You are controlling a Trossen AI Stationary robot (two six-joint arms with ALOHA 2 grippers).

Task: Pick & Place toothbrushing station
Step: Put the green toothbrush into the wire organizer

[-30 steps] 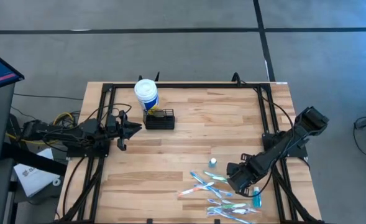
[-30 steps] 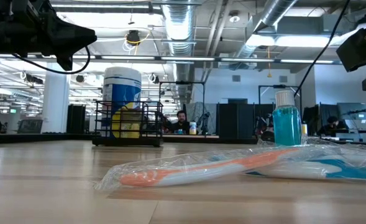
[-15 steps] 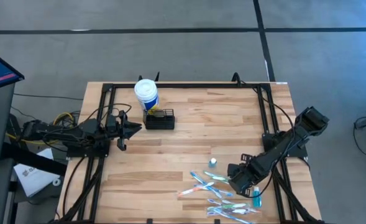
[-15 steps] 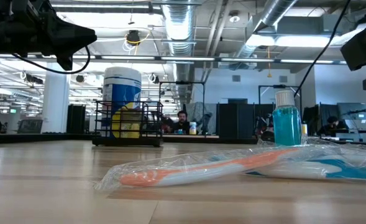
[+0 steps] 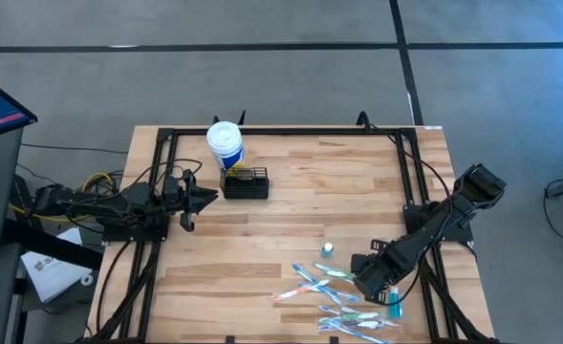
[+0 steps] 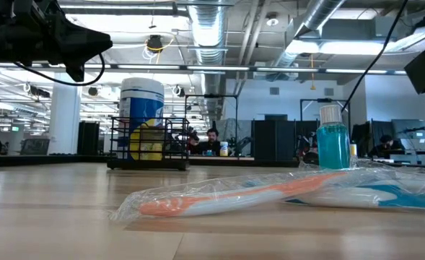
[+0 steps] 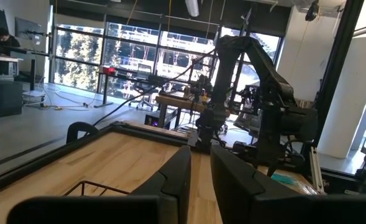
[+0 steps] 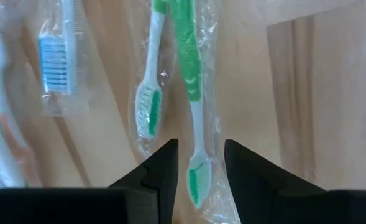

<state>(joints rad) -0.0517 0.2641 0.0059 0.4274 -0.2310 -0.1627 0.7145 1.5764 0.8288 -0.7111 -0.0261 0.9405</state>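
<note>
- Two grippers under inspection. My right gripper (image 5: 361,278) is at work near the bench's front right corner; my left gripper (image 5: 207,199) waits at the left edge, just beside the caddy.
- Change noted: over the last second my right gripper has shifted slightly toward the front right corner and lowered over the heap of wrapped toothbrushes (image 5: 343,298), while its fingers have been narrowing.
- Present state, right: fingers (image 8: 155,168) stand apart, straddling a green wrapped toothbrush (image 8: 189,93). Nothing is clamped yet.
- Present state, left: fingers (image 7: 173,180) apart with a narrow gap, holding nothing; unchanged.
- Caddy (image 5: 245,182): black, upright, toward the bench's back left, touching or just beside the white tub (image 5: 225,141). It has not moved.
- Blue bottle (image 5: 394,304) lies close by my right arm at the front right; a small white-capped bottle (image 5: 327,248) sits apart from the heap.
- Judgement: I am committing to a grasp on the green toothbrush. The slippery wrapper may slide, or a neighbouring brush may be pinched along with it.
</note>
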